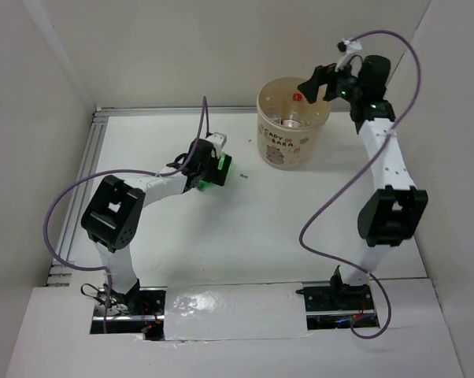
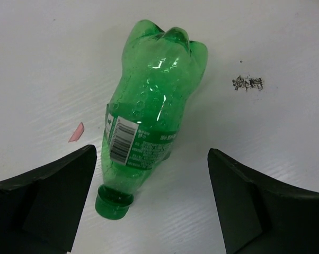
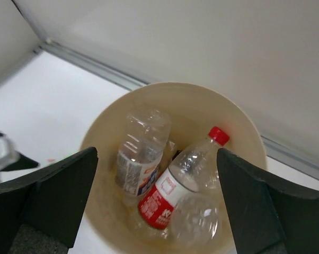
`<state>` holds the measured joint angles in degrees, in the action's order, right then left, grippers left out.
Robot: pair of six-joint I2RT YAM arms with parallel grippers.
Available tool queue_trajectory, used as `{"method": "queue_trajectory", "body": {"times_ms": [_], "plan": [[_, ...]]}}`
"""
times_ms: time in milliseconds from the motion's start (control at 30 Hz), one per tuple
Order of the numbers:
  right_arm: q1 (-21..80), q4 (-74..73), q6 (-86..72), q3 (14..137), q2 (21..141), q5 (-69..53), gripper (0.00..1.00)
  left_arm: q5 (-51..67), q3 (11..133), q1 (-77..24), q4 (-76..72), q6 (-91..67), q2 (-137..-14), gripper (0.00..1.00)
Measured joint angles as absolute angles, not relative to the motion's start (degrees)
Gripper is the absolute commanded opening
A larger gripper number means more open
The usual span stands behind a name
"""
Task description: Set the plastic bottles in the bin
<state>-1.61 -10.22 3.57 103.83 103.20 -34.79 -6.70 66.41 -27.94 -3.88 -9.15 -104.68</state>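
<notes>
- Spread wide, my left gripper (image 2: 151, 159) hovers over the green bottle (image 2: 154, 100) lying on the table (image 2: 43, 63).
- My right gripper (image 3: 157, 156), wide and empty, hangs above the far bin (image 3: 249, 137) holding clear bottles (image 3: 141, 153).

A dented green plastic bottle (image 2: 151, 106) lies on its side on the white surface (image 2: 276, 37), its green cap (image 2: 114, 203) nearest the camera and its lobed base pointing away. The left pincer (image 2: 151, 159) stands wide apart, a black finger either side of the cap end, neither touching it. A small pink scrap (image 2: 76, 133) lies left of the bottle, and a grey smudge (image 2: 248, 82) lies to its right.
</notes>
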Motion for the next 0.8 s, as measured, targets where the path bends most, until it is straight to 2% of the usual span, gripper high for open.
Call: {"method": "queue_trajectory", "body": {"times_ms": [100, 133, 233, 267, 300, 400, 467, 500, 533, 567, 600, 633, 700, 800], "plan": [[-5.9, -10.6, 1.8, 98.4, 93.8, -38.7, 1.00, -7.3, 68.6, -28.1, -3.9, -8.9, -107.9, 0.86], [-7.6, -10.9, 1.5, 96.2, 90.0, -40.1, 1.00, -7.5, 69.6, -28.1, -3.9, -8.9, -109.1, 0.73], [-10.7, -11.6, 2.5, 88.6, 79.6, -44.4, 1.00, -8.1, 71.9, -28.2, -4.3, -8.4, -112.3, 0.42], [-11.2, -12.3, 3.2, 85.9, 76.1, -46.2, 1.00, -8.3, 72.3, -28.3, -4.3, -7.9, -112.4, 0.09], [-11.7, -12.7, 4.4, 83.2, 73.3, -47.7, 1.00, -8.3, 72.3, -28.5, -4.3, -7.9, -112.4, 0.00], [-13.8, -17.1, 8.9, 75.2, 65.9, -52.7, 0.99, -8.5, 72.2, -28.7, -4.1, -8.0, -112.3, 0.00], [-15.8, -21.5, 12.8, 70.6, 62.7, -55.2, 0.83, -8.1, 70.7, -28.8, -3.8, -8.1, -110.6, 0.00], [-16.8, -24.1, 15.4, 68.3, 61.5, -56.2, 0.69, -7.6, 69.8, -29.0, -3.4, -8.4, -109.0, 0.00], [-17.8, -26.5, 17.8, 66.3, 60.4, -56.9, 0.49, -6.9, 68.8, -29.1, -2.9, -9.1, -107.0, 0.00], [-18.5, -28.9, 20.4, 64.6, 59.5, -57.5, 0.14, -5.8, 68.1, -29.5, -2.5, -9.4, -104.4, 0.00], [-19.1, -31.2, 22.9, 62.8, 58.8, -58.0, 0.04, -4.9, 68.0, -29.9, -2.3, -9.6, -101.8, 0.00], [-19.6, -33.3, 24.8, 60.8, 57.9, -58.2, 0.00, -4.0, 68.1, -30.7, -2.5, -10.0, -98.9, 0.00], [-20.2, -36.4, 28.8, 57.3, 56.3, -58.3, 0.02, -2.3, 69.8, -32.8, -3.3, -11.0, -93.4, 0.00], [-20.3, -40.4, 34.9, 52.6, 54.7, -58.1, 0.16, 0.8, 78.3, -36.5, -6.9, -12.9, -90.1, 0.00]]}}
